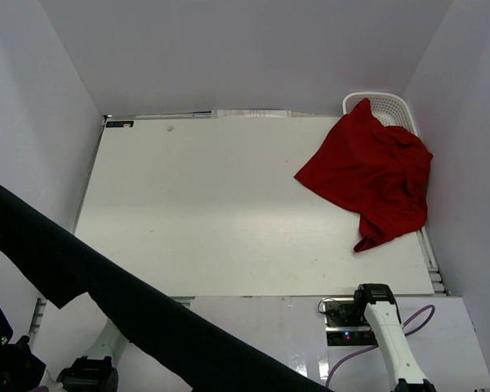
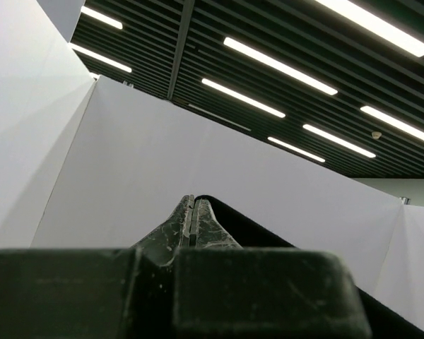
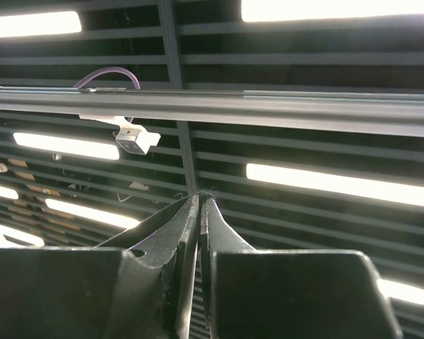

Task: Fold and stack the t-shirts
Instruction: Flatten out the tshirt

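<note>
Left gripper (image 2: 191,212) tight on the black t-shirt (image 1: 147,310); right gripper (image 3: 200,206) fully closed, skyward.

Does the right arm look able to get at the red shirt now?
No, the right gripper is holding the black shirt too; the red shirt lies uncovered at the right, bare table between it and the right arm; the black shirt stretches across the left.

You are looking at a robotics lab cell. A white tabletop (image 1: 229,212) is boxed in by plain white panel walls (image 1: 229,49). Overhead, a dark slatted ceiling (image 2: 268,28) carries strip lights (image 2: 279,65), and an aluminium rail (image 3: 268,109) holds a small white device (image 3: 136,138) with a purple cable (image 3: 106,73).
</note>
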